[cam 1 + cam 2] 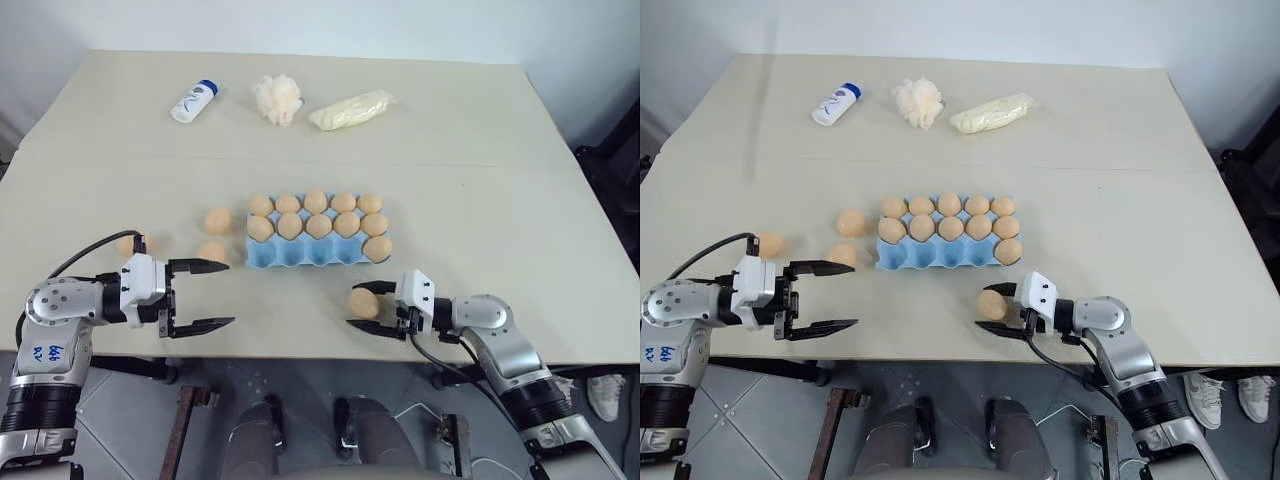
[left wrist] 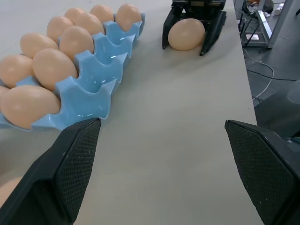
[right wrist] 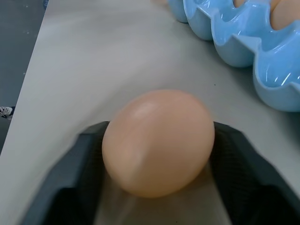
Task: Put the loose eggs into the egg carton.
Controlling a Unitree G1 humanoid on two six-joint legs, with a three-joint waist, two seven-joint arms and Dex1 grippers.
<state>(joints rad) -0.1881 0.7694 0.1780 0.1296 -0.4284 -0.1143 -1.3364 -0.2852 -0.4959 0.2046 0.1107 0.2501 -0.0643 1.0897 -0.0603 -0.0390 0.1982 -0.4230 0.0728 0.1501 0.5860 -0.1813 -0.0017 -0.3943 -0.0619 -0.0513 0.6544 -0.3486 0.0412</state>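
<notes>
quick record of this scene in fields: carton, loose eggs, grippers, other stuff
carton: blue egg carton, far and middle rows full, one egg at right end of near row, four near cups empty
loose eggs: three left of carton, one in right gripper
left gripper: open, empty
right gripper: closing on egg, at table
far edge: bottle, puff, bag
</notes>
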